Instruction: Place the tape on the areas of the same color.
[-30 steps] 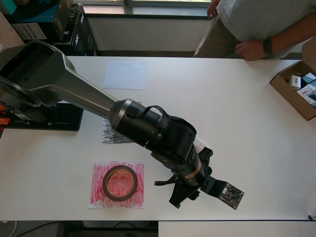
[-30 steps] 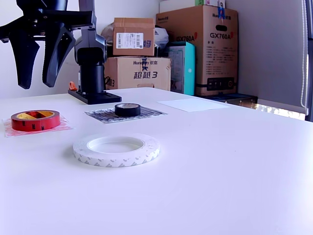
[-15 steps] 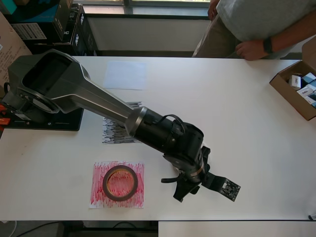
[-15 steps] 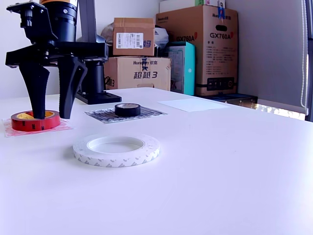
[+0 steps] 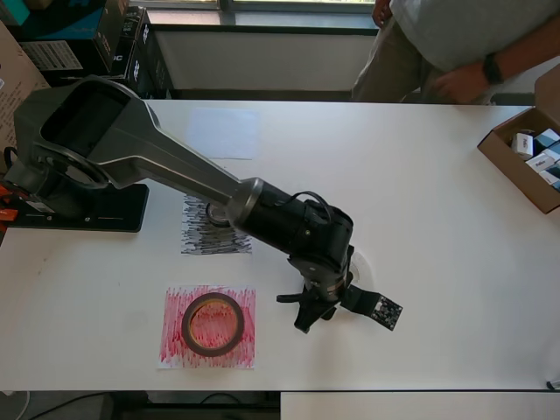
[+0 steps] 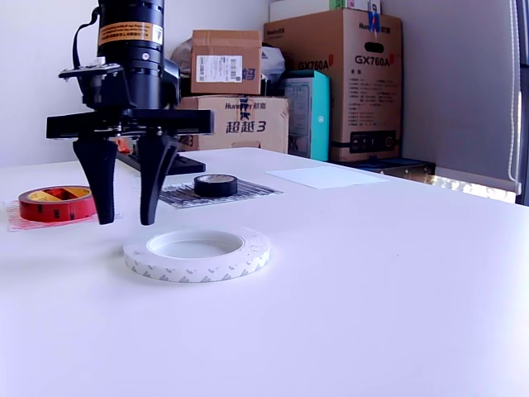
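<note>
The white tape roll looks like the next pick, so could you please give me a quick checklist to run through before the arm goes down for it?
1. Gripper open: ok, the fingers stand apart.
2. Gripper empty: ok, nothing between the fingers.
3. Gripper lined up over the white tape roll: ok, in the exterior view it hangs over the roll's left edge.
4. White sheet free to receive the roll: ok, nothing lies on it.
5. Red tape on the red sheet: ok.
6. Black tape on the black sheet: ok.
</note>
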Motion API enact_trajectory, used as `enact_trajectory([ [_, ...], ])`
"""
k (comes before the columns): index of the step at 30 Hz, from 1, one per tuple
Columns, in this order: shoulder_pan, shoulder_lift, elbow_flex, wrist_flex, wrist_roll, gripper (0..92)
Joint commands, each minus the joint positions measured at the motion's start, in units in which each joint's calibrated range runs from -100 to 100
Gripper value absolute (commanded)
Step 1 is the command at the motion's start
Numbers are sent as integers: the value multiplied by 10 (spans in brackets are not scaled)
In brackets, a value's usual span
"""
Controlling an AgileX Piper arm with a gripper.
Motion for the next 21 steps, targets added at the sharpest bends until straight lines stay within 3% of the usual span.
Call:
enact_trajectory([
  [1,1,6,5,14,38,446],
  [21,6,12,-1,30,85,446],
])
